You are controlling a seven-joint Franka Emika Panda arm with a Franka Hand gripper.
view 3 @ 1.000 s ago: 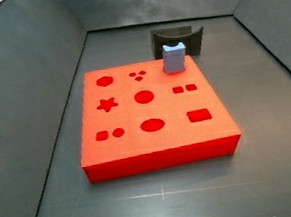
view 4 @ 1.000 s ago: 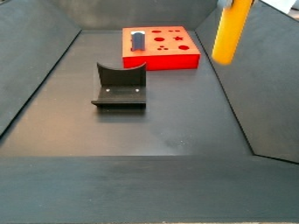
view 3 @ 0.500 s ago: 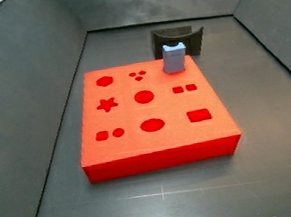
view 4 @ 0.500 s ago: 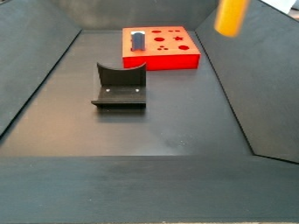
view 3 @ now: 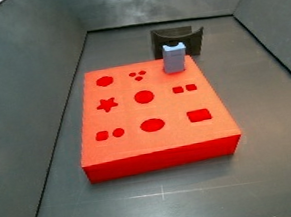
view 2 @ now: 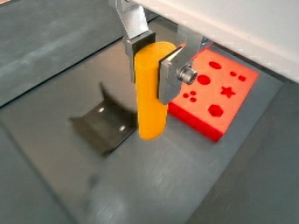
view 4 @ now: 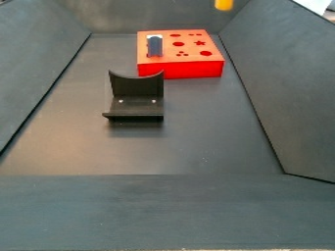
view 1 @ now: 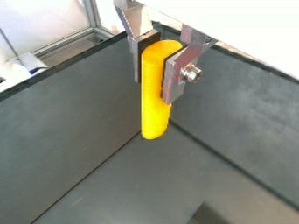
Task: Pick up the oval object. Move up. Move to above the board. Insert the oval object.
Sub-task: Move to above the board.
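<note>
My gripper is shut on the oval object, a smooth yellow-orange peg that hangs upright from the fingers in both wrist views, high above the dark floor. In a side view only the peg's lower tip shows at the frame's upper edge; the gripper itself is out of both side views. The board is a flat red block with star, round, oval and square cutouts, lying on the floor off to one side of the held peg.
A grey-blue block stands upright in the board. A dark grey curved stand sits on the floor near the board. Sloping dark walls enclose the floor.
The peg has risen steadily: a second ago most of it showed in a side view, now only its tip remains at the upper edge. Board and stand have not moved.
</note>
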